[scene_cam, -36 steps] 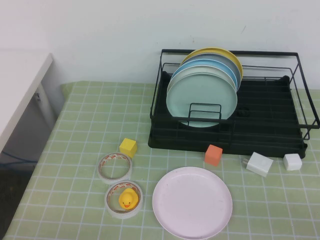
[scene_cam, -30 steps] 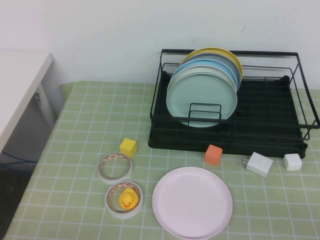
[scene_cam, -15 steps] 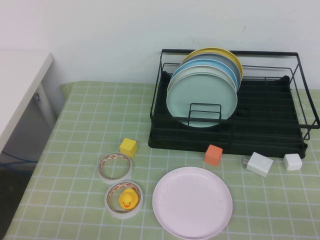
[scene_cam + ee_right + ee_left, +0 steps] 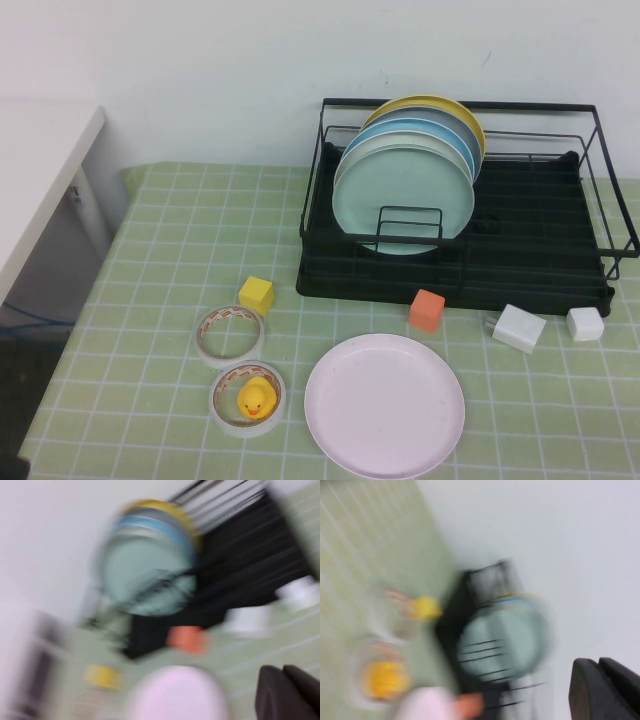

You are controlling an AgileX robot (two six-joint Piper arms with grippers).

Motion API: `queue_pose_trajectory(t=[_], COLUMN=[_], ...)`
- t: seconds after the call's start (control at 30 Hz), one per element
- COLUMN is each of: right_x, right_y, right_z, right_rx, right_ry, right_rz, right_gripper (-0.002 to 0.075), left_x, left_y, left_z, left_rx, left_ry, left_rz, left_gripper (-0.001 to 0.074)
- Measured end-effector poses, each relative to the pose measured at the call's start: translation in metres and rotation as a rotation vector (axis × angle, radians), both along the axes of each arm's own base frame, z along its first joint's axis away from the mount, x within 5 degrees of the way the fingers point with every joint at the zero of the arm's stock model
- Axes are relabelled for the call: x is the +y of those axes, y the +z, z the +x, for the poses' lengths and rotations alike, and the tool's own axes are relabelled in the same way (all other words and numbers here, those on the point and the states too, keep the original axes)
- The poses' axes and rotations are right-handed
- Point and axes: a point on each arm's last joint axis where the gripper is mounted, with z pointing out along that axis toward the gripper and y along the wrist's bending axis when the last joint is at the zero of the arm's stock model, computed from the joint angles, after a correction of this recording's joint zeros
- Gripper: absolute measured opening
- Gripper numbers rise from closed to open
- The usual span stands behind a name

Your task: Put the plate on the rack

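Observation:
The pale pink plate (image 4: 385,405) lies flat on the green checked cloth near the front, just in front of the black wire rack (image 4: 540,290). The rack holds several upright plates, with a mint-green one (image 4: 403,195) foremost. Neither gripper shows in the high view, apart from a dark bit at its lower left corner. In the left wrist view my left gripper (image 4: 599,662) is shut and empty, away from the rack (image 4: 480,580). In the right wrist view my right gripper (image 4: 282,669) is shut and empty, above the cloth beside the plate (image 4: 175,692).
An orange cube (image 4: 427,309), a yellow cube (image 4: 256,294), two tape rolls (image 4: 229,334), one with a yellow duck (image 4: 255,399) inside, and two white blocks (image 4: 519,327) lie in front of the rack. A white counter (image 4: 40,170) stands at the left.
A small dark shape has come into the high view's lower left corner. The plate, the rack and the small objects have not moved.

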Motion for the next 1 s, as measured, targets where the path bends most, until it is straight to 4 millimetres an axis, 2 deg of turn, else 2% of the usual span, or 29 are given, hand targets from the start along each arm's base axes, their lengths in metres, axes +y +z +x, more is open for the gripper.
queue_pose_trajectory(t=[0.07,0.13,0.37,0.43,0.53,0.63,0.7,0.87,1.0], right_x=[0.003,0.003,0.002,0.003,0.004,0.005,0.006,0.01,0.017], right_y=[0.004,0.007,0.01,0.009,0.009,0.009,0.009,0.008,0.022], right_z=[0.0,0.001,0.002,0.001,0.001,0.001,0.001,-0.001,-0.005], right_rx=[-0.019,-0.043,-0.072,-0.072,-0.08,-0.099,-0.104,-0.089,-0.118], right_ry=[0.004,-0.009,-0.012,0.0,0.031,0.056,0.066,0.132,0.234], right_rz=[0.131,0.201,0.191,0.168,0.086,0.007,-0.01,-0.057,-0.17], right_gripper=[-0.0002,-0.0002,-0.0002,-0.0002,-0.0002,-0.0002,-0.0002,-0.0002,-0.0002], left_x=[0.001,0.003,0.006,0.007,0.007,0.0,-0.006,-0.014,-0.016], left_y=[0.006,0.009,0.015,0.016,0.022,0.048,0.063,0.086,0.109], left_z=[0.001,0.001,0.002,0.002,0.001,-0.004,-0.004,0.019,0.044], left_rx=[-0.022,-0.055,-0.082,-0.101,-0.151,-0.201,-0.166,0.09,0.156], left_ry=[0.024,0.049,0.087,0.1,0.082,-0.013,-0.087,-0.295,-0.422], left_rz=[-0.181,-0.236,-0.407,-0.392,-0.188,0.103,0.261,0.576,0.792], left_gripper=[-0.0001,-0.0001,-0.0002,-0.0002,-0.0002,-0.0002,-0.0002,-0.0001,-0.0001])
